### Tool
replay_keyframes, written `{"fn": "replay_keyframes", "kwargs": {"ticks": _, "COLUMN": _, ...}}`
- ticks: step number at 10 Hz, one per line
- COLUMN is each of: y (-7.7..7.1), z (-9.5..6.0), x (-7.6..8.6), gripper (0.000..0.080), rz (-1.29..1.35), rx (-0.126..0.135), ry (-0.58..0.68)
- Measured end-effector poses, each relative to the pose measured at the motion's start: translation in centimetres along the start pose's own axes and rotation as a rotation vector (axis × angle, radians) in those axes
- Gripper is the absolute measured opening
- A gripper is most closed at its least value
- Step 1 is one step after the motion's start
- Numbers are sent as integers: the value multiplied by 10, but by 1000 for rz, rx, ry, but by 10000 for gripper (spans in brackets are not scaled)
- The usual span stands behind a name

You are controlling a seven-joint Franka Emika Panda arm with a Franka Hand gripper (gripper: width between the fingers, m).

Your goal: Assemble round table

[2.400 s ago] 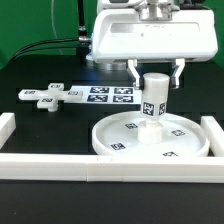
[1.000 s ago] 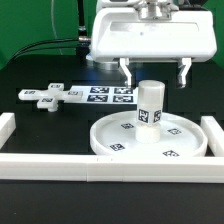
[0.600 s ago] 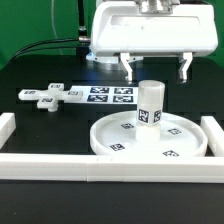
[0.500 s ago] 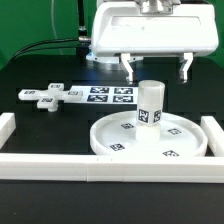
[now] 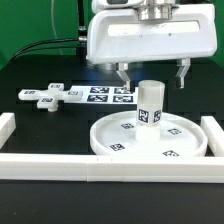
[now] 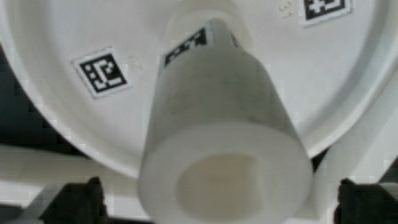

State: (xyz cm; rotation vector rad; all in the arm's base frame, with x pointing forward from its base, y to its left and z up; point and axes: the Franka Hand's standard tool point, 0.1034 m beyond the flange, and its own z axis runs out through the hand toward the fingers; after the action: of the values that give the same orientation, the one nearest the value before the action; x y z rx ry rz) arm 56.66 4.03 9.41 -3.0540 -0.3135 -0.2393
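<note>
Hovering, my end effector (image 5: 153,78) gapes empty; post (image 5: 150,108) stands on the round disc (image 5: 192,141), cross-shaped piece (image 5: 45,97) not yet attached.

We see the white disc (image 5: 178,140) lying flat, rim up, with small square tags on its face. The post (image 5: 150,104), a short thick white cylinder tagged on its side, stands upright at the disc's middle. In the wrist view its top end shows a shallow round hollow. The cross piece (image 5: 45,97) lies flat, tags up, well apart from the disc toward the exterior view's left.
</note>
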Motion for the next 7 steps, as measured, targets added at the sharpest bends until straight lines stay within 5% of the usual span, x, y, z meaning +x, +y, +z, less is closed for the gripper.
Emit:
{"fn": "replay_keyframes", "kwargs": {"ticks": 3, "y": -6, "z": 3, "x": -7, "gripper": 649, "rz": 5, "rx": 59, "ry": -176}}
{"fn": "replay_keyframes", "kwargs": {"ticks": 7, "y": 6, "z": 7, "x": -7, "gripper": 649, "rz": -8, "rx": 55, "ry": -157}}
